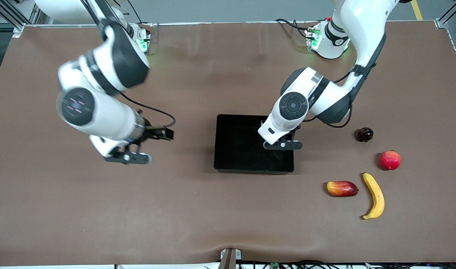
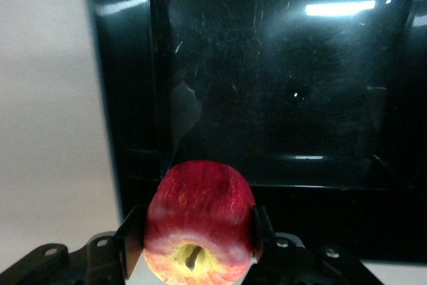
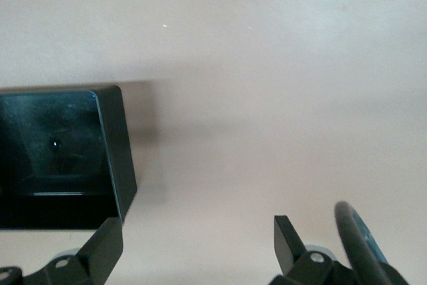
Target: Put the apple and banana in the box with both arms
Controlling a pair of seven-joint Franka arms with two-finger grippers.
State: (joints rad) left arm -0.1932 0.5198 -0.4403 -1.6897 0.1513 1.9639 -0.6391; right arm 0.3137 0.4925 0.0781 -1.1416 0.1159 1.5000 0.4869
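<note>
The left end effector [image 2: 198, 245] grips the apple [image 2: 200, 221] over the box [image 1: 224, 166], poised for release; the right end effector [image 3: 198, 245] hangs open over bare bench [image 1: 101, 209], empty.

No readable text, labels, brands or numbers in any view. Nothing legible on the box [image 1: 220, 123], the fruit or the arm housings.
</note>
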